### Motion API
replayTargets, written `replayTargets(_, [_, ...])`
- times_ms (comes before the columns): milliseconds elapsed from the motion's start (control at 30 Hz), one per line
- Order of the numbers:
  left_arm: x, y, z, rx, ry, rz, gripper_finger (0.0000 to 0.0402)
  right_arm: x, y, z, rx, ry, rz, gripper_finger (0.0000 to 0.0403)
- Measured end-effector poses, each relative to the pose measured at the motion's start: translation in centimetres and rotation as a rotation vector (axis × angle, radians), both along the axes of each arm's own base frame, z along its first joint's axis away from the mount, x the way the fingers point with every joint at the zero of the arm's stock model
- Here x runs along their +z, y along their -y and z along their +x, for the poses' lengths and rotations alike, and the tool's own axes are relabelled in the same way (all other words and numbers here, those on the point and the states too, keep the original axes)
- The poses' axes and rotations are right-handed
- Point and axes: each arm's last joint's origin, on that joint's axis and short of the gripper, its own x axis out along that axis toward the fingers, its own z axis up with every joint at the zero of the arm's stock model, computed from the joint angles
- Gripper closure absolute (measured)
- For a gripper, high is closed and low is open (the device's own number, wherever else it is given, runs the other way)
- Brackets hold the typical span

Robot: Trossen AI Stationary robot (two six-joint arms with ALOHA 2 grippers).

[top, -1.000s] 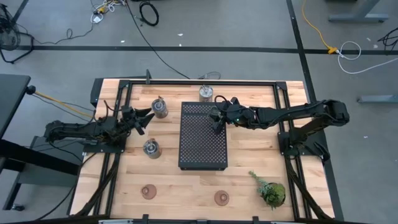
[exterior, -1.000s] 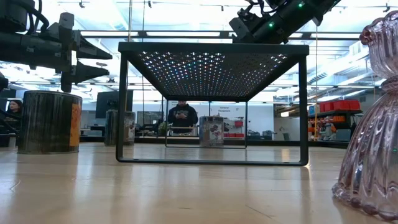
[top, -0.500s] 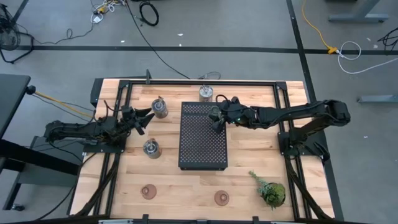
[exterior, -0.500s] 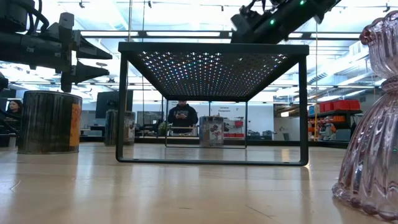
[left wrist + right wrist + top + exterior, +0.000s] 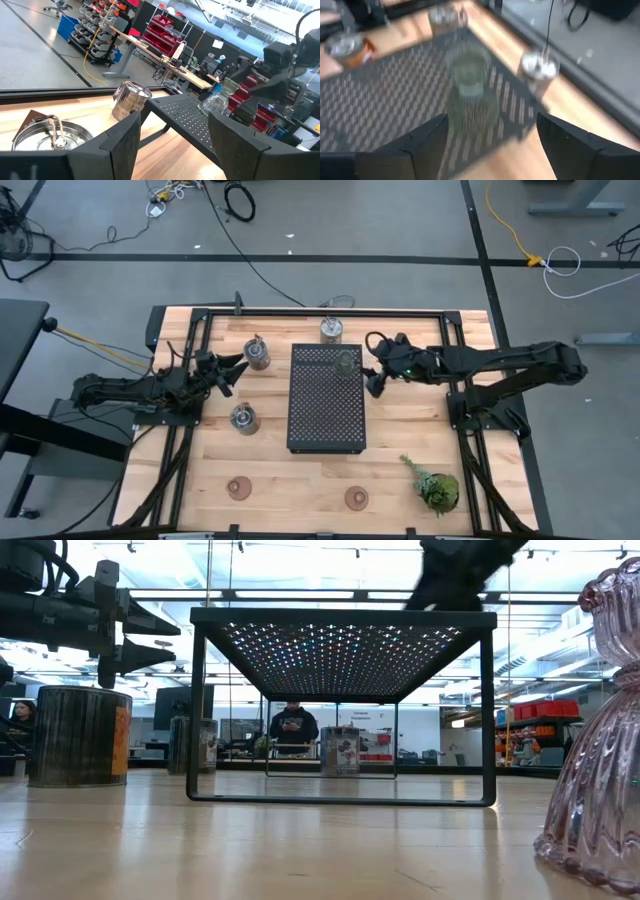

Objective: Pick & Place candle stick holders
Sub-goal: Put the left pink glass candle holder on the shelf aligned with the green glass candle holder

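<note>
The black perforated tray (image 5: 326, 398) stands in the middle of the desk (image 5: 400, 435). On its far corner stands one pale green glass holder (image 5: 346, 363). Just beside it, off the tray edge, hangs the right claw (image 5: 372, 376), fingers spread and holding nothing. Three silvery metal holders (image 5: 258, 354) stand around: two at the left of the tray, one behind it. Two pinkish-brown holders (image 5: 238, 487) stand at the near edge, and one plant sprig (image 5: 432, 484) at the near right. The left claw (image 5: 236, 367) waits close to the metal holder, partly open, empty.
</note>
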Motion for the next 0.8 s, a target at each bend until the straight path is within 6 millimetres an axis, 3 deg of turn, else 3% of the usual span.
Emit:
replayTargets(300, [0.0, 0.0, 0.0, -0.005, 0.076, -0.115, 0.0165, 0.0, -1.7, -3.7, 0.094, -0.134, 0.343, 0.0101])
replayTargets(600, [0.3, 0.0, 0.0, -0.038, 0.244, -0.330, 0.0165, -0.1, -2.0, -3.9, 0.082, -0.155, 0.419, 0.0101])
replayTargets(800, [2.9, 1.0, 0.1, -0.422, 0.326, -0.399, 0.0165, -0.2, -1.7, -3.8, -0.043, -0.119, 0.375, 0.0101])
